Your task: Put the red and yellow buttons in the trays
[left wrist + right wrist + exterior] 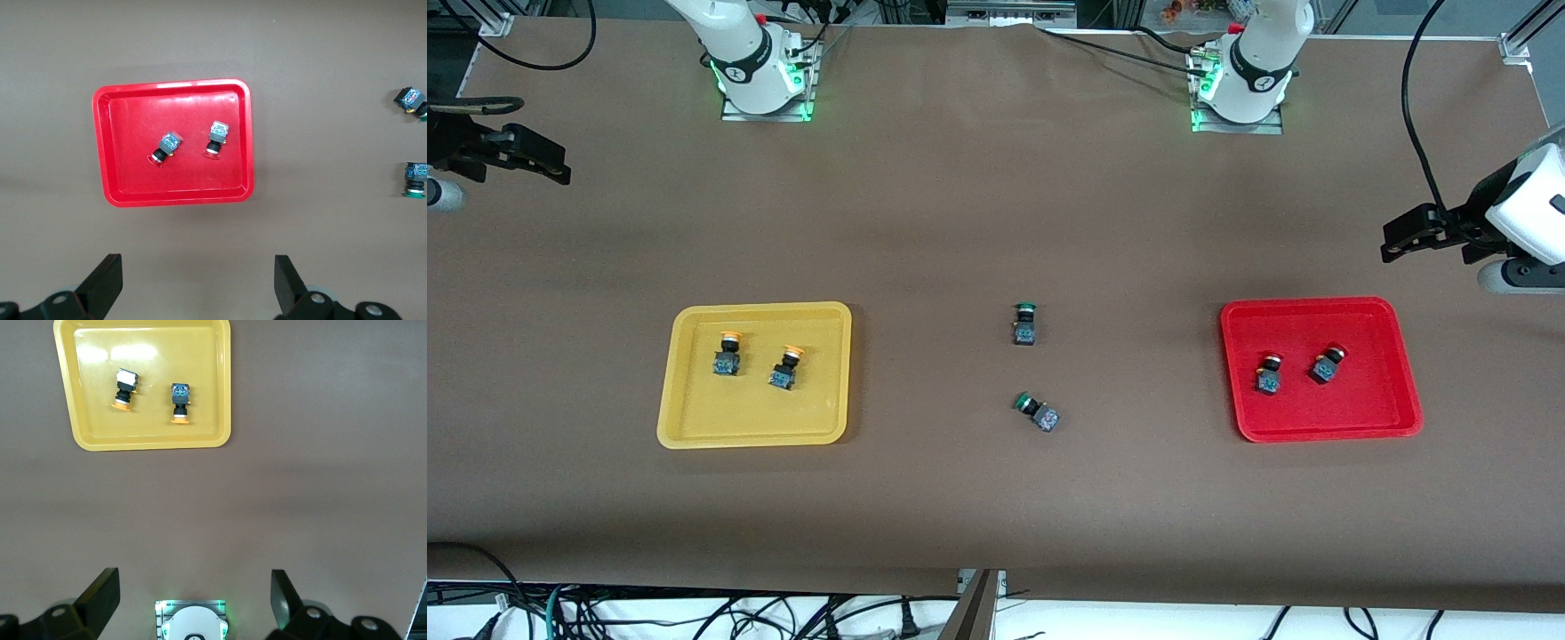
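Two trays are sitting on the brown surface (960, 222), one toward each end. Yellow tray (685, 418), toward the right arm's end, is holding both yellow-capped buttons: one (727, 353) lying beside the other (786, 367), apart, neither touching the rim. In the right wrist view the same tray (217, 393) is showing the pair (124, 389) (180, 403) lying on their sides, caps pointing the same way.

Red tray (1387, 409), toward the left arm's end, is holding both red-capped buttons, one (1269, 372) beside the other (1327, 364), close but apart. The left wrist view is showing that tray (107, 140) with both (165, 147) (216, 138) near its middle.

Two green-capped buttons are lying on the bare surface between the trays, one (1024, 324) farther from the front camera, the other (1038, 412) nearer and tilted.

Left end effector (1405, 238) is hanging over the surface's edge at the left arm's end, its fingers (107, 283) spread wide and holding nothing. Right end effector (534, 160) is hanging over the edge at the right arm's end, fingers (100, 593) likewise spread, holding nothing. Both arms are waiting.
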Controlling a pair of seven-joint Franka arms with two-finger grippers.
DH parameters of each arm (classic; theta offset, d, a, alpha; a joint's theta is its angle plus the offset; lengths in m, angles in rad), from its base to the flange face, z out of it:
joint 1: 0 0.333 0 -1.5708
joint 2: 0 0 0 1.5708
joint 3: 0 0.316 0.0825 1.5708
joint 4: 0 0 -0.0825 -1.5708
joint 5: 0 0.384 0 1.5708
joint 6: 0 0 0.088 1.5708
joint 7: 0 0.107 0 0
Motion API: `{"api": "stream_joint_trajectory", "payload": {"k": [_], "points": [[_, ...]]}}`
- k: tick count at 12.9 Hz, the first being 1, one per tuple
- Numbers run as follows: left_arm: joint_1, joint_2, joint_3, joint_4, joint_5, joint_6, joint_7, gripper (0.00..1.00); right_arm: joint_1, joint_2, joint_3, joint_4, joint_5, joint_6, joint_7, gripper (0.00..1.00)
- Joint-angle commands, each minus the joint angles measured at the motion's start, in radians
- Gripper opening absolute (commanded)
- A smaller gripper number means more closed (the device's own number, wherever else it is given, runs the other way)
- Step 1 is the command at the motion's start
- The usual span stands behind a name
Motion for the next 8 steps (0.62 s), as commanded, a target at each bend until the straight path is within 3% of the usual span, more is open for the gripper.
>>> {"api": "stream_joint_trajectory", "payload": {"k": [1, 2, 4, 5, 8], "points": [[-0.191, -0.056, 0.182, -0.034, -0.013, -0.012, -0.024, 1.0, 0.001, 0.016, -0.005, 0.029, 0.016, -0.007, -0.014, 1.0], [-0.296, -0.074, 0.321, -0.053, -0.035, -0.008, -0.024, 1.0, 0.001, 0.016, -0.005, 0.029, 0.016, -0.007, -0.015, 1.0], [-0.405, -0.146, 0.44, -0.157, -0.081, 0.053, -0.024, 1.0, 0.001, 0.016, -0.005, 0.029, 0.016, -0.007, -0.015, 1.0], [-0.418, -0.186, 0.461, -0.223, -0.084, 0.107, -0.021, 1.0, 0.001, 0.016, -0.005, 0.029, 0.016, -0.007, -0.015, 1.0], [-0.418, -0.192, 0.461, -0.234, -0.084, 0.115, -0.019, 1.0, 0.0, 0.016, -0.005, 0.029, 0.016, -0.007, -0.015, 1.0]]}}
